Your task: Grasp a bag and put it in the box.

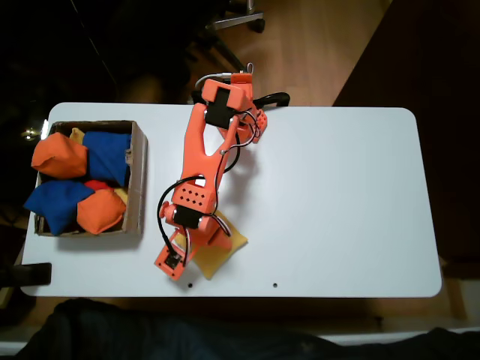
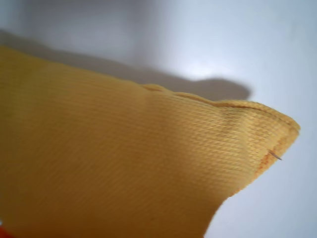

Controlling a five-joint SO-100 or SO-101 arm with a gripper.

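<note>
White table [image 1: 337, 195] bears the bag [image 1: 217, 255] directly beneath the jaws.

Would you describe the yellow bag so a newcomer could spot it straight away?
Start at the white table in the fixed view and follow the orange arm to its gripper near the front edge. The bag lies beneath it, yellow and alone outside the box.

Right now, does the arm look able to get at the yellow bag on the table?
Probably yes. In the fixed view the gripper sits right over the yellow bag with nothing between them, and the wrist view shows the bag's fabric up close. Whether the jaws are open is unclear.
</note>
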